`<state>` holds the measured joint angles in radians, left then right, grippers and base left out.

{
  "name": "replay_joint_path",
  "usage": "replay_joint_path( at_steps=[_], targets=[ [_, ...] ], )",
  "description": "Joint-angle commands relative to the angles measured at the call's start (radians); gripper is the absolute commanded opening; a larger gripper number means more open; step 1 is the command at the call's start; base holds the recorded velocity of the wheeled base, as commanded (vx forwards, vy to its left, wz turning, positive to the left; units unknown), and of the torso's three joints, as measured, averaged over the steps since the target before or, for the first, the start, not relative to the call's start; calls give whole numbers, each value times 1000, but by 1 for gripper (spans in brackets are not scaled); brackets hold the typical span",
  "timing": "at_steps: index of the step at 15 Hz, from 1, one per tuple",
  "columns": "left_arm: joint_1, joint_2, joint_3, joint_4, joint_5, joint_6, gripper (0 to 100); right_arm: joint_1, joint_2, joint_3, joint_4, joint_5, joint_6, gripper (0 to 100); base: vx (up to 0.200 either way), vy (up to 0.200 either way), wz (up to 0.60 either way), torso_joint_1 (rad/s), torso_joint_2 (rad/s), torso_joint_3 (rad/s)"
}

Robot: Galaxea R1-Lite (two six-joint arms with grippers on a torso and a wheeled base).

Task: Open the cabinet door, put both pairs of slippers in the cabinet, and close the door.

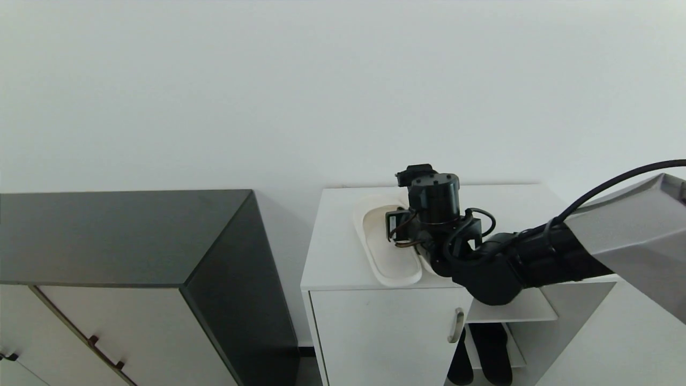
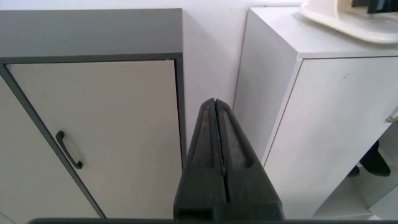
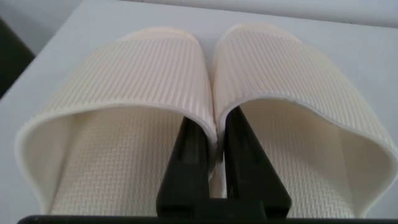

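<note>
Two cream slippers [image 3: 149, 81] pinched together by right gripper [image 3: 216, 135] atop white cabinet [image 1: 337, 257]

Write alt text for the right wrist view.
The right gripper pinches the adjoining inner strap edges of two cream slippers, one finger inside each. The slippers lie side by side on the white cabinet top.
</note>
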<state>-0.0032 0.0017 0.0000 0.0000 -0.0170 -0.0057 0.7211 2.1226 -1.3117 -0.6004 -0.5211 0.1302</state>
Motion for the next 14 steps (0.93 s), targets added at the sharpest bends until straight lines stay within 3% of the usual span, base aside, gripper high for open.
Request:
replay_joint_path(
  at_steps=[1, 4, 5, 14],
  targets=[
    [0, 0, 0, 0, 0, 0, 0, 60, -158, 114, -1, 0, 0, 0, 0, 0, 0, 0, 0, 0],
    [0, 0, 0, 0, 0, 0, 0, 115, -288, 255, -1, -4, 0, 0, 0, 0, 0, 0, 0, 0],
    [0, 0, 0, 0, -1, 3, 0, 127, -371, 365, -2, 0, -1, 0, 0, 0, 0, 0, 0, 0],
    [0, 0, 0, 0, -1, -3, 0, 139, -378, 443, 4, 9, -44, 0, 0, 0, 0, 0, 0, 0]
  ],
)
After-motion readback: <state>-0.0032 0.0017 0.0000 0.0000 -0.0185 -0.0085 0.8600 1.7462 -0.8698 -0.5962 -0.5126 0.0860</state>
